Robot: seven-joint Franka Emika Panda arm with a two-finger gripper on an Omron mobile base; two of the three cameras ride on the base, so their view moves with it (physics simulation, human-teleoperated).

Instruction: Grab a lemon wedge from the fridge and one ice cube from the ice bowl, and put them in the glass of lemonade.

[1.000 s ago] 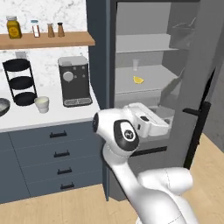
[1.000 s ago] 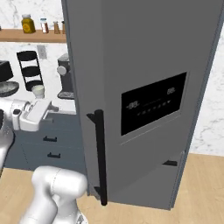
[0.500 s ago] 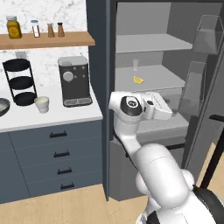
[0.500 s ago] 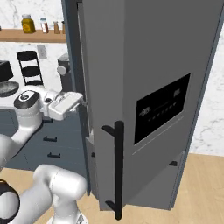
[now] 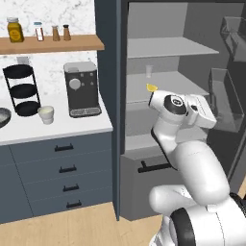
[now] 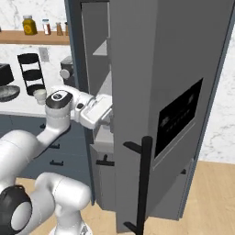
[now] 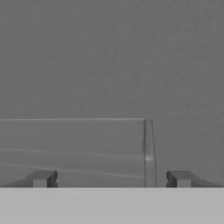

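In the left base view, the fridge [image 5: 158,57] stands open in the right half of the frame, its grey shelves bare to see. The lemon wedge [image 5: 152,87] sits on a middle shelf, a tiny yellow bit just above the arm's white wrist. A small clear glass [image 5: 149,71] stands on the same shelf behind it. At the left, on the white counter [image 5: 57,126], the glass of lemonade [image 5: 46,114] stands between the black tiered rack [image 5: 21,91] and the coffee machine [image 5: 81,89]. The ice bowl [image 5: 4,116] peeks in at the left edge.

In the right base view, the big fridge door [image 6: 156,101] fills the middle, with its long black handle [image 6: 145,183]. The ice bowl [image 6: 9,92] is at the far left, the lemonade cup [image 6: 40,95] beside it.

In the hand view, the gripper [image 7: 109,178] faces a grey wall with a clear bin edge [image 7: 148,148]. Its two dark tips are spread wide, holding nothing.
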